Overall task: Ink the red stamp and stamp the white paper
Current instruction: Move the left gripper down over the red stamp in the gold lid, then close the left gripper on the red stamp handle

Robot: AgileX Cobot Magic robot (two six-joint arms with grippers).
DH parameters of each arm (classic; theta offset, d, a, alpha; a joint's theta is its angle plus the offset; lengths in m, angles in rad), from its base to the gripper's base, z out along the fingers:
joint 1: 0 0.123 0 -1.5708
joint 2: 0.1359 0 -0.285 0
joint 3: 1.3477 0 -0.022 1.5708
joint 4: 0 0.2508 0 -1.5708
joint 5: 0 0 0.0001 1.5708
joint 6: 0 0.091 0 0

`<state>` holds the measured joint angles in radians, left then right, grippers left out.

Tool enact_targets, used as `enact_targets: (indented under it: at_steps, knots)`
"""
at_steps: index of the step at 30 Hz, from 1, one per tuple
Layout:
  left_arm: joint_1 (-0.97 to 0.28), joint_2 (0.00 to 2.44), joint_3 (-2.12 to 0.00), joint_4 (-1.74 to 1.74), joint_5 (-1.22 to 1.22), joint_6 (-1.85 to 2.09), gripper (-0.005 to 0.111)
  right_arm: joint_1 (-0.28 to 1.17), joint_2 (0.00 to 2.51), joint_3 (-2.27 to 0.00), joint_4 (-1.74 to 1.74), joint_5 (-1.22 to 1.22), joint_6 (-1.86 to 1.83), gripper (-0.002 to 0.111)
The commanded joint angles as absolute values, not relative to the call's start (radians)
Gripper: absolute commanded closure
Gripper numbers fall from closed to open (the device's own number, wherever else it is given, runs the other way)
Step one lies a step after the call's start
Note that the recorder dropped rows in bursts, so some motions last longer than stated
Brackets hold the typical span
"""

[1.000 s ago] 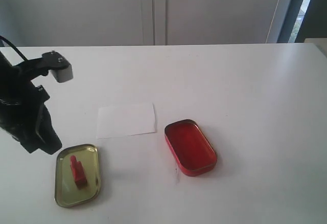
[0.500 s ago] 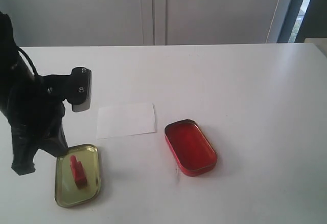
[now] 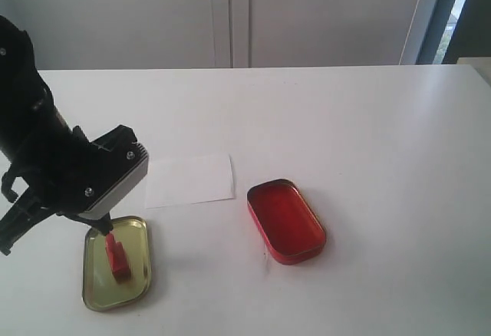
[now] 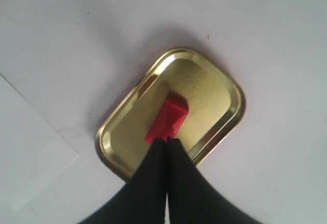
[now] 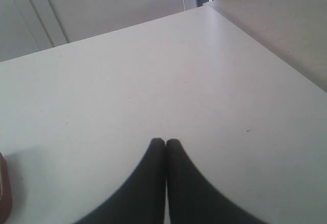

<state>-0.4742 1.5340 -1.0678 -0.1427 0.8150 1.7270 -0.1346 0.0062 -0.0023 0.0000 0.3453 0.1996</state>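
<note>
The red stamp lies in the gold tin lid at the front left of the table. My left gripper is shut, its tips pressed together right over the stamp's handle end, which they hide. I cannot tell whether they touch it. The white paper lies flat just behind the lid, plain. My right gripper is shut with nothing in it, above bare table, and is out of the exterior view.
An open red ink tin sits to the right of the paper. The white table stretches back to a pale wall. In the right wrist view the table's corner edge lies ahead.
My left gripper has turned well round, moving only a little; its shut tips have come down over the stamp in the gold lid. Stamp, paper and tins have not moved.
</note>
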Motion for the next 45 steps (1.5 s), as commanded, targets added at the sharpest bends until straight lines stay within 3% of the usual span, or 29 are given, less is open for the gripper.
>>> enact_targets:
  at_steps: [1,5,10,13,45]
  knots:
    - [-0.478,1.562,-1.061,-0.141,0.762,1.865,0.106,-0.139,0.0,0.0,0.0,0.342,0.199,0.108]
    - [-0.478,1.577,-1.061,-0.128,0.762,1.999,0.092,-0.139,0.0,0.0,0.0,0.342,0.199,0.108]
    - [-0.478,1.583,-1.061,-0.126,0.764,2.021,0.059,-0.139,0.0,0.0,0.0,0.342,0.199,0.108]
    - [-0.478,1.583,-1.061,-0.107,0.771,2.051,0.048,-0.139,0.0,0.0,0.0,0.342,0.199,0.108]
    - [-0.478,1.762,-1.06,-0.089,0.682,2.119,0.048,-0.139,0.0,0.0,0.0,0.342,0.199,0.108]
